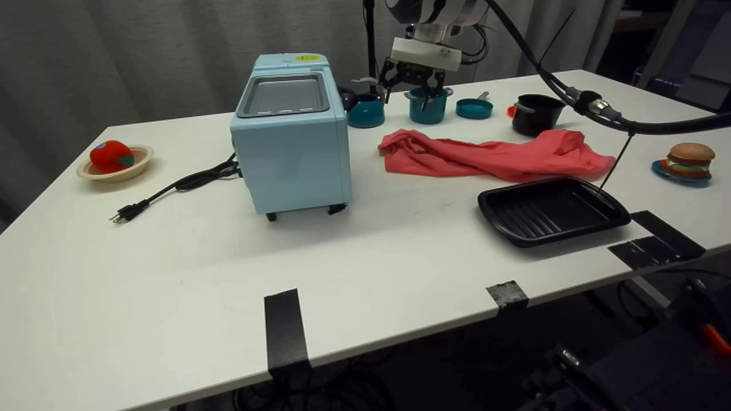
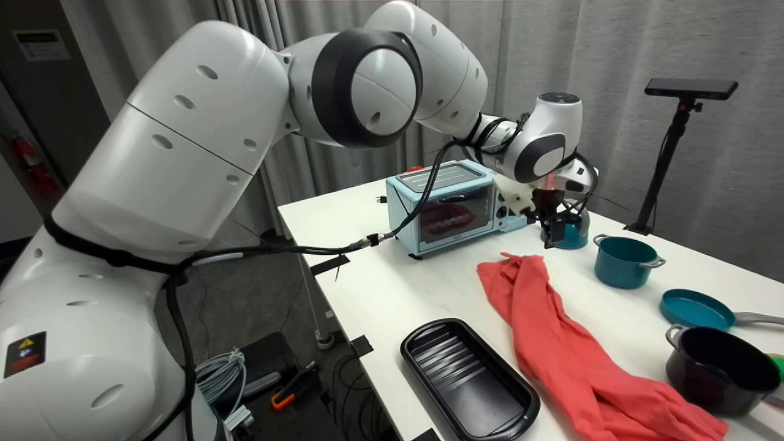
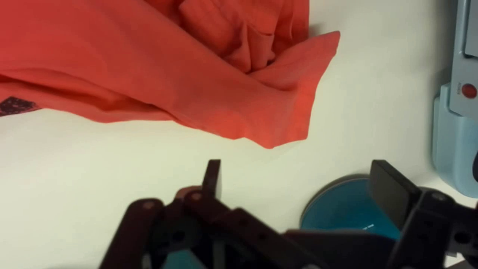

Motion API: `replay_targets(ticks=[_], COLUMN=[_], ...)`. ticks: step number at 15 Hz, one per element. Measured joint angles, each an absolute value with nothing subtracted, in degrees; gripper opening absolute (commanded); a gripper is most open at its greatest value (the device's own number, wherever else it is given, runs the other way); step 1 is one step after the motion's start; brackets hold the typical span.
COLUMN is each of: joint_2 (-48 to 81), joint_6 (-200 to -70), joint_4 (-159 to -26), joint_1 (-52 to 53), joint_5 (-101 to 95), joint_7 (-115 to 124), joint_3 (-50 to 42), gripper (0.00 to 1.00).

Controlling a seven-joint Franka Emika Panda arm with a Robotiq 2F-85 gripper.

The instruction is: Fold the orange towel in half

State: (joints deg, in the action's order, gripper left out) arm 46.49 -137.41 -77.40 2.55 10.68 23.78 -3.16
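The orange towel, a coral-red cloth (image 1: pixel 485 160), lies bunched lengthwise in a long wrinkled strip on the white table. It also shows in an exterior view (image 2: pixel 563 349), running from near the toaster oven to the front edge of the picture. In the wrist view the towel (image 3: pixel 168 74) fills the upper left, with a hemmed end and loose folds at its right. My gripper (image 3: pixel 298 173) is open with nothing between its fingers. It hangs above the table just beyond that end, apart from the cloth; it shows in both exterior views (image 1: pixel 406 101) (image 2: pixel 548 236).
A light blue toaster oven (image 1: pixel 291 160) stands beside the towel's end. A teal kettle (image 3: pixel 347 209) sits below my gripper. A teal pot (image 2: pixel 623 263), teal pan (image 2: pixel 695 309) and black pot (image 2: pixel 723 373) line the far side. A black baking tray (image 2: pixel 471 380) lies near the towel.
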Motion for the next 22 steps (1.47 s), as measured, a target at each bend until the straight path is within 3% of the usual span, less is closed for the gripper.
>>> replay_targets(ticks=[9,22], joint_2=[48.5,47.1], joint_6=[-135.7,-140.0], joint_4=[-74.2,-81.8], joint_1=[2.6,2.8], joint_5=[10.7,10.7], joint_7=[23.7,21.2], joint_3=[-3.2,-2.2], gripper=[1.0,1.0])
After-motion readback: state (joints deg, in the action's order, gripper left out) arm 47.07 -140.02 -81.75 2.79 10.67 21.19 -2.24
